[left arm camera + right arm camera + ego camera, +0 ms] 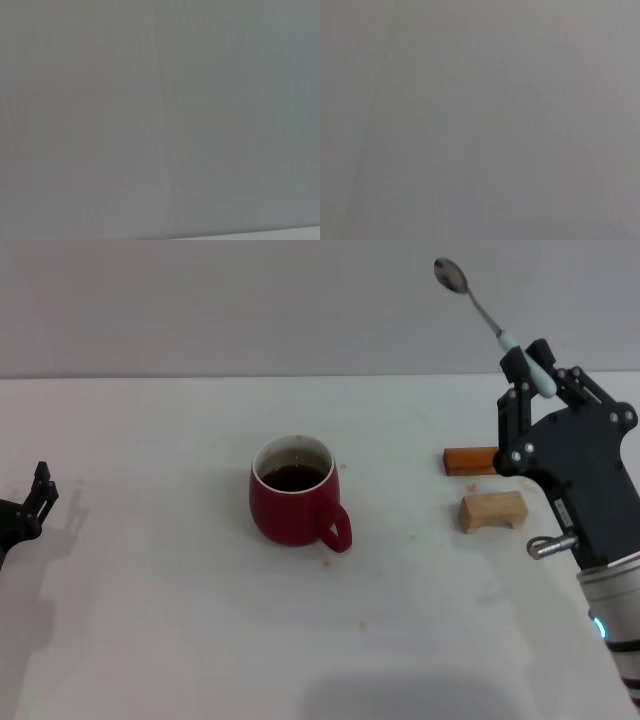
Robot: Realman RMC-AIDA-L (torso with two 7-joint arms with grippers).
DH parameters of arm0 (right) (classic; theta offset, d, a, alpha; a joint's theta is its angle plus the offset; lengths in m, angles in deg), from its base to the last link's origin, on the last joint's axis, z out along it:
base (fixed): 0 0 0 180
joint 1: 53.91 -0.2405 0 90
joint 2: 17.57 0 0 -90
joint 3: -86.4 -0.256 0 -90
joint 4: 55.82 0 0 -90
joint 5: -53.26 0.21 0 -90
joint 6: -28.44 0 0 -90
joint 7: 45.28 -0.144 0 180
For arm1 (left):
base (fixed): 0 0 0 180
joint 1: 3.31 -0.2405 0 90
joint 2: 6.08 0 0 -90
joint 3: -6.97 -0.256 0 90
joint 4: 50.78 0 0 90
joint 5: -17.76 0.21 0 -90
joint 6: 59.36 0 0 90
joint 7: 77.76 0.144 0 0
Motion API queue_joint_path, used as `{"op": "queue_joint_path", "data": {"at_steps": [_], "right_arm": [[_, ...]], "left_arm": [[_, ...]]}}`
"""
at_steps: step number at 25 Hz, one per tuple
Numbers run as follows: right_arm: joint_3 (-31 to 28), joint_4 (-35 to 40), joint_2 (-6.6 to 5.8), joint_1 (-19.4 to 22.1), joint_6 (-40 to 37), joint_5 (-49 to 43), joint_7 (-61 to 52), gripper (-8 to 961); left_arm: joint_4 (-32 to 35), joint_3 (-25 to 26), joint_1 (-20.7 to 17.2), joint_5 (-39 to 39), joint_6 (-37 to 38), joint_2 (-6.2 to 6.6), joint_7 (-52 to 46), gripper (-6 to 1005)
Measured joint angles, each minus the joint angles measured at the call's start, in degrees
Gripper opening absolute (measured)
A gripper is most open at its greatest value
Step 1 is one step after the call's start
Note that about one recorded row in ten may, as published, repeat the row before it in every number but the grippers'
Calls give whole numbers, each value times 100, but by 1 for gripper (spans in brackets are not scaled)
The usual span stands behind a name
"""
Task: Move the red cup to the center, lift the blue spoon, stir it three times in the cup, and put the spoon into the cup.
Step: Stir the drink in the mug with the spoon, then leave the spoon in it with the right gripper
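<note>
Risk: blue spoon [487,316] sits bowl-up and tilted, so I could lose it from a thin pinch while flipping it toward the red cup [294,503]. R gripper [541,368], near table's right edge, fingers pinching spoon handle. Cup mid-table. L gripper [38,495] parked at left edge; fingers: can't tell.

Place: a robot test room or lab, not a home.
Bench: a plain white bench [180,640], bare apart from a few props.
Backdrop: a blank pale grey wall [250,300] right behind the bench; both wrist views show only flat grey.
Props: a red cup [293,492] of dark liquid, an orange-brown block [470,460] and a tan block [492,511], laid out sparsely as for a trial.
</note>
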Motion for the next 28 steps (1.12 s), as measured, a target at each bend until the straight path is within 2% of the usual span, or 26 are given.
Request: {"op": "queue_joint_path", "data": {"at_steps": [1,2,4,5,6,7,9,10,11,14,15,16,19,20,21,24,25,26,28], "right_arm": [[-8,-119,-59,15,60,-10,-8,133],[-8,-119,-59,15,60,-10,-8,133],[-32,-601,-290,99,352,-11,-5,133],[-144,-1271,-561,237,851,-7,52,133],[-232,-1560,-674,305,1120,-20,103,133],[-232,-1560,-674,305,1120,-20,103,133],[-481,-2204,-888,468,1849,-69,285,133],[-782,-2828,-1041,641,2645,-98,555,133],[-782,-2828,-1041,641,2645,-98,555,133],[-1360,-3656,-1104,912,3998,-121,1003,133],[-1813,-4116,-1039,1095,4889,-184,1312,133],[-1813,-4116,-1039,1095,4889,-184,1312,133],[-2450,-4662,-776,1390,6116,-362,1701,133],[-2899,-5017,-504,1622,6911,-641,1853,133],[-2899,-5017,-504,1622,6911,-641,1853,133],[-3432,-5428,-86,1872,7904,-1134,1884,133],[-3645,-5668,62,1928,8491,-1344,1869,133],[-3645,-5668,62,1928,8491,-1344,1869,133],[-3768,-5936,64,1886,9073,-1379,1732,133]], "left_arm": [[3,5,13,-1,-24,0,2,842],[3,7,22,-2,-37,0,3,842],[4,7,37,-2,-50,0,5,842],[4,9,41,0,-54,0,6,842],[5,12,48,0,-61,0,6,841],[5,14,51,1,-64,0,7,841],[4,17,59,8,-76,0,7,841],[5,20,61,11,-87,0,8,841],[5,20,61,11,-87,0,8,841],[5,25,64,13,-101,0,8,841],[4,27,67,19,-105,0,8,841],[4,27,67,19,-105,0,8,841],[4,27,70,21,-118,0,8,842],[4,27,70,21,-118,0,8,842],[4,27,70,21,-118,0,8,842],[11,24,70,18,-131,0,8,842],[11,24,70,18,-131,0,8,842],[31,24,71,11,-139,0,8,842],[42,23,70,-3,-163,0,6,841]]}}
